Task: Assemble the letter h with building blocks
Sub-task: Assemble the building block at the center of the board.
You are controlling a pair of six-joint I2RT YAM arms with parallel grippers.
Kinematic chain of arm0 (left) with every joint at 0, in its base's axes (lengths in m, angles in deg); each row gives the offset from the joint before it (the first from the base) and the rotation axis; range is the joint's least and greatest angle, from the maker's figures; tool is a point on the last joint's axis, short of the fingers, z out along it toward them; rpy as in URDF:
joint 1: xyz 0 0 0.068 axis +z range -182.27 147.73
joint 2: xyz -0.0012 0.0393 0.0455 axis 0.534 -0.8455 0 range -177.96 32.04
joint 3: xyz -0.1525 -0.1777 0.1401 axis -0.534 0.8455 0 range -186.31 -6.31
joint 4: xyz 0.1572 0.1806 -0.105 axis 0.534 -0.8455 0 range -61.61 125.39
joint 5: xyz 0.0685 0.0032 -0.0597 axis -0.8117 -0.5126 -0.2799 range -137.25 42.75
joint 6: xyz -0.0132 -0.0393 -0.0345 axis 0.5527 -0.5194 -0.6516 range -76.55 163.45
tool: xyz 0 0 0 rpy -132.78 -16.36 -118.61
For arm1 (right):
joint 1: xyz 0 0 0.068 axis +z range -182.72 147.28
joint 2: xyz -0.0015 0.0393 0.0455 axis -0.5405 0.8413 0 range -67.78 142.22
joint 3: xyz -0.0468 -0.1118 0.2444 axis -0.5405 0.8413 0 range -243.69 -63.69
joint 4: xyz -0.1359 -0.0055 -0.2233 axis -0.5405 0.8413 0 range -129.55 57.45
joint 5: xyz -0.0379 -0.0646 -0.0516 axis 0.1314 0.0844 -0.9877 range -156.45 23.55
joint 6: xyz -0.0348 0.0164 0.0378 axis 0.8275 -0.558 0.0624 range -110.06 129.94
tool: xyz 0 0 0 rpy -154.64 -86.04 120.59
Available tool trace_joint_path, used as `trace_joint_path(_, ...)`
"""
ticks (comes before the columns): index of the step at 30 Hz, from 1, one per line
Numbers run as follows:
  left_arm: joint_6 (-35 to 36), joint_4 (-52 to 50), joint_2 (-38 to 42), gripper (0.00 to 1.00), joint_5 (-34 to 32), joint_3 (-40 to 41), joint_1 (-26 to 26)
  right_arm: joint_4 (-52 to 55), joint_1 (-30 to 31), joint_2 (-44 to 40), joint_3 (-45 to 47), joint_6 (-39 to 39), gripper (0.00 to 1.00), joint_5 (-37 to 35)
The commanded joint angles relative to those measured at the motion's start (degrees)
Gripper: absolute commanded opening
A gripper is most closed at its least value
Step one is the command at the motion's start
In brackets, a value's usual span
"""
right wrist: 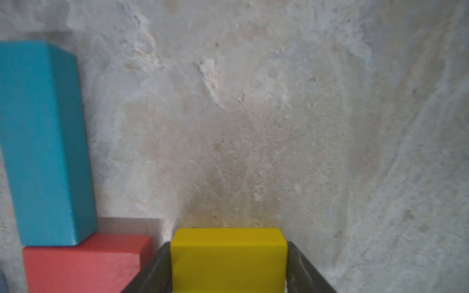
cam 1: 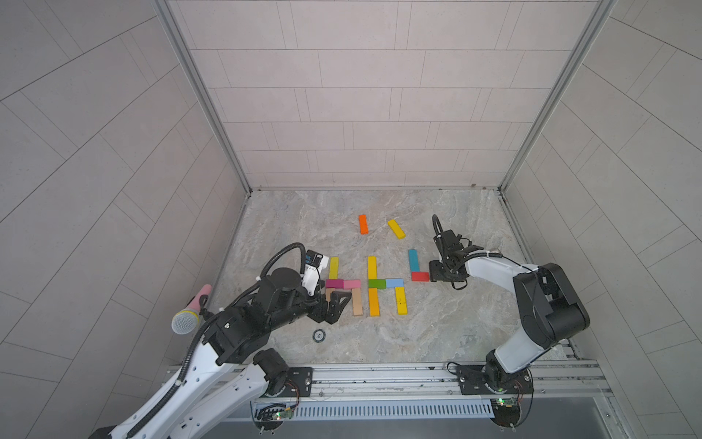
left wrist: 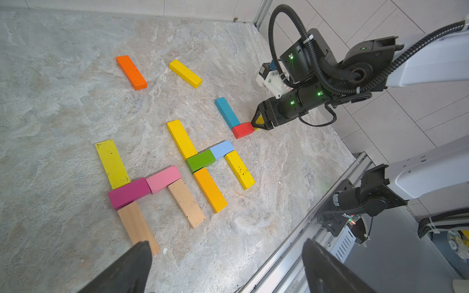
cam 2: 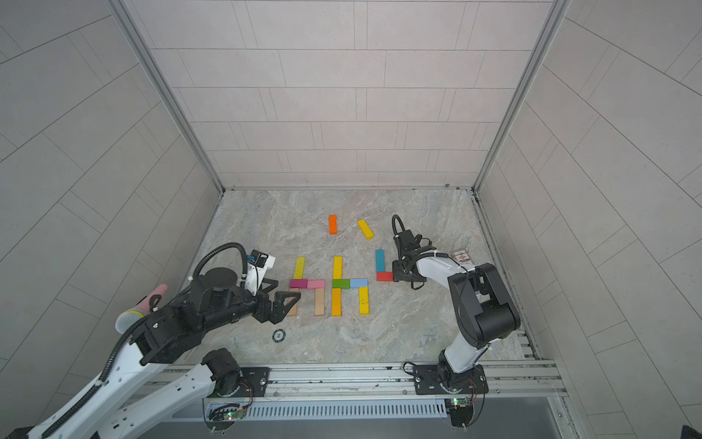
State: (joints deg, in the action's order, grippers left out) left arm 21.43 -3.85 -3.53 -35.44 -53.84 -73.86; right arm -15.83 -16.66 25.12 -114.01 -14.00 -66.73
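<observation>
Grey-veined marble covers the table (cam 1: 437,334). Pale tiled walls (cam 1: 361,95) box it in on three sides, and a metal rail (cam 1: 380,374) along the front carries both arm bases.

Take the green block (cam 1: 376,283) as the mark. It forms the crossbar of an h with a light blue block (cam 1: 394,282) touching it on the right arm's side. A yellow bar (cam 1: 372,267) runs from it toward the back wall and an amber bar (cam 1: 373,302) toward the rail. A second yellow bar (cam 1: 400,300) hangs from the blue.

On the left arm's side of the green block lies another h. It is made of a magenta block (cam 1: 334,283), a pink block (cam 1: 352,284), a lime bar (cam 1: 334,267), an inner wood bar (cam 1: 356,302) and an outer wood bar (left wrist: 134,223). The left claw (cam 1: 334,304) hangs over that outer bar with its fingers spread wide, hiding much of it in both top views.

On the right arm's side of the green block, a teal bar (cam 1: 413,260) meets a red block (cam 1: 420,276) at a corner. The right claw (right wrist: 228,243) sits low just beside the red block, clamped on a small yellow block (right wrist: 228,261) with a finger against each side.

Well back from the green block, an orange bar (cam 1: 363,224) and a loose yellow bar (cam 1: 396,229) lie apart. A round token (cam 1: 318,335) lies railward of it on the left arm's side, and a microphone (cam 1: 188,317) stands beyond that at the table's edge. In a top view a white card (cam 2: 460,256) shows far off on the right arm's side, partly behind that forearm.
</observation>
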Motion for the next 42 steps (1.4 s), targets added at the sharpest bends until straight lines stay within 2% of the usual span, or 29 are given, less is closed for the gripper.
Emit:
trace_joint_path(1, 0.7, 1.1, 0.0, 1.00, 0.4, 0.6, 0.5, 0.1, -0.4, -0.1, 0.4, 0.1, 0.72, -1.0)
trace_joint_path(6, 0.7, 1.1, 0.0, 1.00, 0.3, 0.7, 0.6, 0.2, -0.5, -1.5, 0.6, -0.6, 0.75, -1.5)
trace_joint_path(14, 0.8, 1.2, -0.3, 1.00, 0.6, 0.6, 0.7, 0.9, -0.6, -9.9, 1.6, -3.5, 0.82, -1.2)
trace_joint_path(18, 0.7, 1.2, 0.0, 1.00, 0.4, 0.7, 0.8, -2.0, -2.1, -12.4, 4.5, -7.0, 0.83, 3.9)
trace_joint_path(26, 0.8, 1.2, -0.1, 1.00, 0.4, 0.7, 0.8, -9.8, -7.8, -12.3, 10.7, -13.9, 0.84, 13.3)
trace_joint_path(42, 0.8, 1.3, -0.5, 1.00, 0.6, 0.8, 0.8, -13.1, -9.5, -8.1, 9.5, -12.4, 0.83, 17.7)
